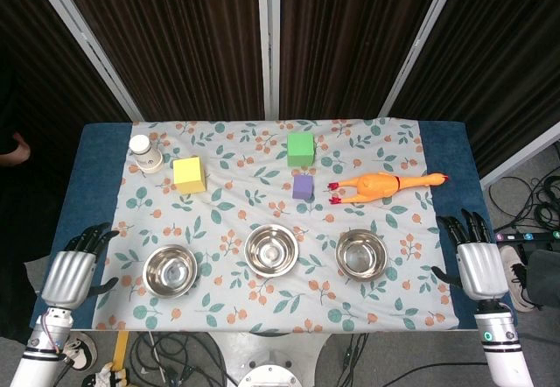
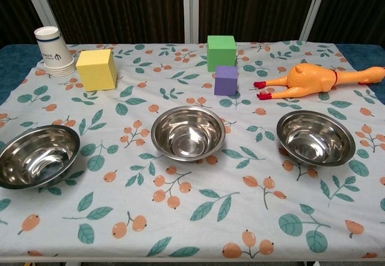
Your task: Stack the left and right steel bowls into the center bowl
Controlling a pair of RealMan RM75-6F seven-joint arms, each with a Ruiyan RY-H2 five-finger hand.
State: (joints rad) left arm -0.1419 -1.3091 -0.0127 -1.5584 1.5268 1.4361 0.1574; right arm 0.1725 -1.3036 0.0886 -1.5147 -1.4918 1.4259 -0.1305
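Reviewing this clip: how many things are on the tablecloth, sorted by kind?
Steel bowls: 3, namely left steel bowl, center bowl, right steel bowl
Foam cubes: 3, namely yellow cube, green cube, purple cube
Rubber chicken: 1
Paper cup stack: 1
Total: 8

The worktop [image 1: 262, 313] is viewed steeply from above overhead, and nearer, lower, from its front edge; the center bowl [image 1: 272, 249] is shared.
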